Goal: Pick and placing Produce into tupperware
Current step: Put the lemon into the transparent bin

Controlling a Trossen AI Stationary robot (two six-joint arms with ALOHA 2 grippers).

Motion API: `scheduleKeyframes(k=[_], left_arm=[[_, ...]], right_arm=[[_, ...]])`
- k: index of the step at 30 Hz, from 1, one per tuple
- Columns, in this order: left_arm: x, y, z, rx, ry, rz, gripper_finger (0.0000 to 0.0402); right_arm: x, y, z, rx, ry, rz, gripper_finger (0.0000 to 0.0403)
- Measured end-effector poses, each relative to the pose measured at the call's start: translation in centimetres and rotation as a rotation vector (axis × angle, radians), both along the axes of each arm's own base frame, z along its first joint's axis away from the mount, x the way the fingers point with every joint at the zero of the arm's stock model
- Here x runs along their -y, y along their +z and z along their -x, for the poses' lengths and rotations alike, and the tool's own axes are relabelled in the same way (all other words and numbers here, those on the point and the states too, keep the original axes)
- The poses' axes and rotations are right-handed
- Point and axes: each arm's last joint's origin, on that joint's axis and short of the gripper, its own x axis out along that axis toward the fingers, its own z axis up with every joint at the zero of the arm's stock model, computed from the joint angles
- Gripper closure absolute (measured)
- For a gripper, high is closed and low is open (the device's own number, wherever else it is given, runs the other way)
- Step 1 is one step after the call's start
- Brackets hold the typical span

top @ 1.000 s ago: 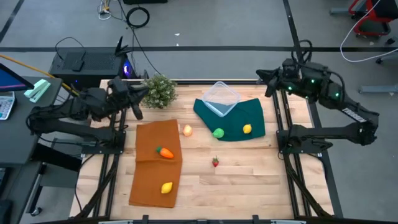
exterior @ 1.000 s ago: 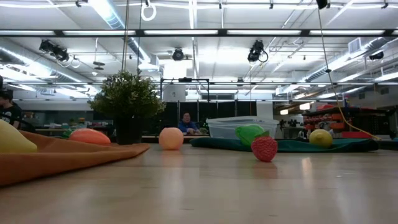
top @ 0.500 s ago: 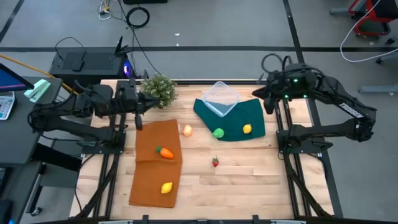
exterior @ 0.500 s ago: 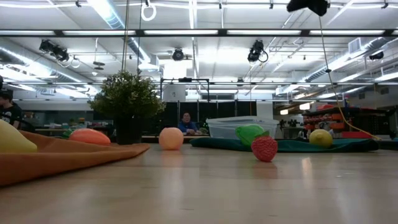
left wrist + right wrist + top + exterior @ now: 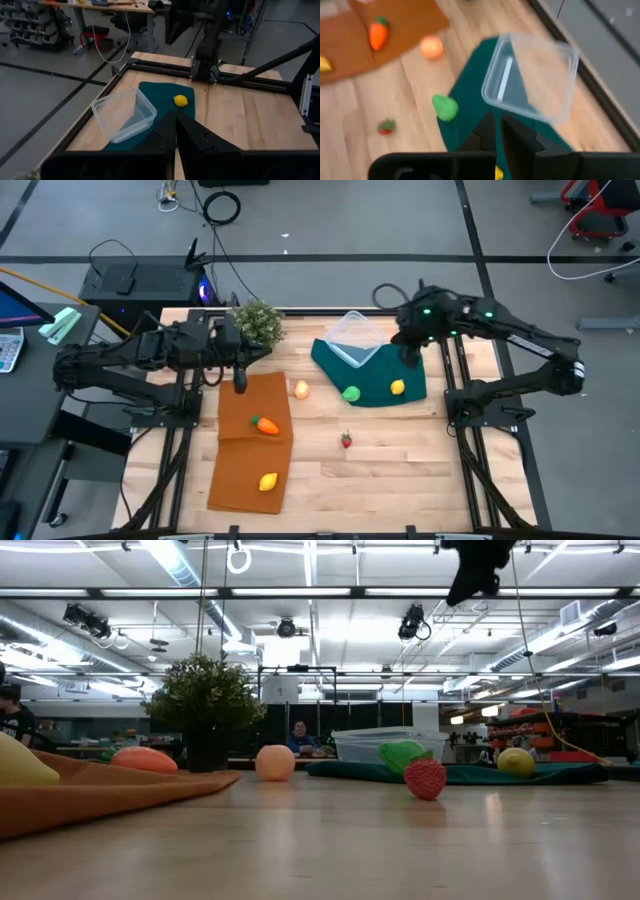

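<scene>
The clear tupperware (image 5: 355,338) rests on a dark green cloth (image 5: 375,380), tilted over the cloth's raised far edge. A green ball (image 5: 350,393) and a lemon (image 5: 397,387) lie on that cloth. On the orange cloth (image 5: 250,455) lie a carrot (image 5: 265,425) and a second lemon (image 5: 268,481). A peach ball (image 5: 301,389) and a strawberry (image 5: 346,440) sit on bare wood. My left gripper (image 5: 240,384) hangs shut above the orange cloth's far edge. My right gripper (image 5: 408,356) is shut, pointing down, in the air just right of the tupperware (image 5: 530,80).
A potted plant (image 5: 256,325) stands at the far edge, close to my left arm. The table's near right part is bare wood (image 5: 400,480). Dark frame rails (image 5: 470,420) run along both sides. Desks and equipment fill the room behind.
My right gripper has swung from the far right corner toward the tupperware, come down and tipped its fingers downward; it now shows at the top of the low view. My left gripper has reached toward the table's right, out over the orange cloth's far edge. Both have stayed shut.
</scene>
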Motion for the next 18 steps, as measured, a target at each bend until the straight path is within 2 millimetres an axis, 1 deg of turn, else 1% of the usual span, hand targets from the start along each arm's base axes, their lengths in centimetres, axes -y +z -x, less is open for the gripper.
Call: scheduleKeyframes(k=[5,8,13,16,18], left_arm=[[0.0,-0.2,-0.1,-0.004,0.009,0.030,0.0371],[0.0,-0.1,-0.1,-0.004,0.009,0.030,0.0376],[0.0,-0.2,0.0,-0.025,0.000,-0.002,0.0386],[0.0,-0.5,0.1,-0.052,-0.002,-0.006,0.0389],[0.0,-0.6,0.1,-0.065,0.000,-0.002,0.0389]], right_arm=[[0.6,-3.1,-1.5,-0.258,-0.045,-0.133,0.0403],[0.9,-4.3,-2.0,-0.375,-0.074,-0.160,0.0403],[1.2,-5.0,-2.6,-0.414,-0.118,-0.179,0.0403],[1.1,-5.2,-2.2,-0.417,-0.125,-0.188,0.0403],[0.8,-5.9,-1.6,-0.422,-0.156,-0.209,0.0403]])
